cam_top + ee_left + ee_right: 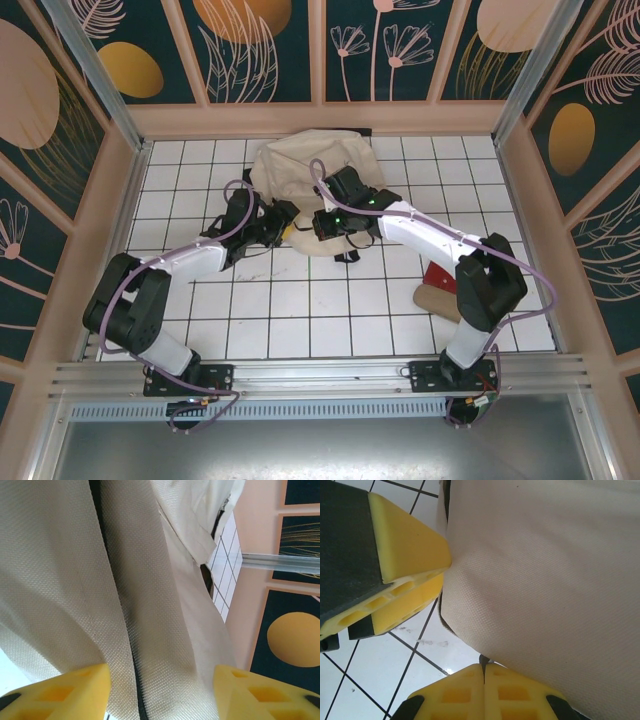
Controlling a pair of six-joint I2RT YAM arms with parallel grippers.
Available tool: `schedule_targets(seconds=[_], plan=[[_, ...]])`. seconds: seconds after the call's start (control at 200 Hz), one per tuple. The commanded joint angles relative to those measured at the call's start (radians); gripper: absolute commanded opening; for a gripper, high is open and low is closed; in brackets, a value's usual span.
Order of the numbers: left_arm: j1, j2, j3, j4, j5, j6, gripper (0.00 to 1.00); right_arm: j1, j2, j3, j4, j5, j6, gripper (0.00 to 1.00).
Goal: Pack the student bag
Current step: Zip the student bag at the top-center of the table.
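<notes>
The bag (300, 165) lies by the middle of the table's (330, 310) far edge. The left gripper (161, 680) has its jaws apart around a fold of cloth. It should close firmly on the fold, then lift slowly. The right gripper (484, 680) is clenched tight at the bag's near edge. Whether it pinches cloth is hard to tell. The bag's mouth is hidden.

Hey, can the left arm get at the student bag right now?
Probably yes: the left claw is open with a fold of the student bag between its fingers, nothing blocking.
</notes>
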Motion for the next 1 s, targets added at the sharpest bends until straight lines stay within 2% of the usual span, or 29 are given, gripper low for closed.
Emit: schedule_targets(seconds=[0.0, 0.16, 0.31, 0.38, 0.505, 0.555, 0.671, 0.811, 0.996], plan=[[-0.006, 0.002, -0.022, -0.063, -0.051, -0.019, 0.61, 0.005, -0.043, -0.003, -0.009, 0.047, 0.016, 0.0], [-0.006, -0.013, -0.006, -0.112, -0.082, 0.015, 0.64, 0.006, -0.033, 0.002, -0.009, 0.049, 0.02, 0.0], [-0.006, 0.02, -0.004, -0.045, -0.027, -0.006, 0.61, 0.006, -0.035, 0.003, -0.006, 0.051, 0.023, 0.0], [-0.006, 0.033, -0.008, -0.019, -0.016, -0.017, 0.48, 0.006, -0.036, 0.002, -0.005, 0.055, 0.027, 0.0], [-0.006, 0.029, -0.008, -0.03, -0.044, -0.009, 0.37, 0.006, -0.04, -0.005, -0.007, 0.063, 0.029, 0.0], [-0.006, 0.024, -0.005, -0.04, -0.064, 0.004, 0.23, 0.005, -0.043, -0.005, -0.014, 0.078, 0.028, 0.0], [-0.006, 0.011, 0.025, -0.104, -0.138, 0.074, 0.0, 0.004, -0.056, -0.001, -0.046, 0.16, 0.023, 0.0], [-0.005, -0.007, 0.071, -0.204, -0.238, 0.155, 0.0, -0.009, -0.1, 0.003, -0.088, 0.288, 0.026, 0.0], [0.001, -0.029, 0.096, -0.282, -0.331, 0.206, 0.0, -0.049, -0.144, -0.002, -0.142, 0.394, 0.051, 0.0]])
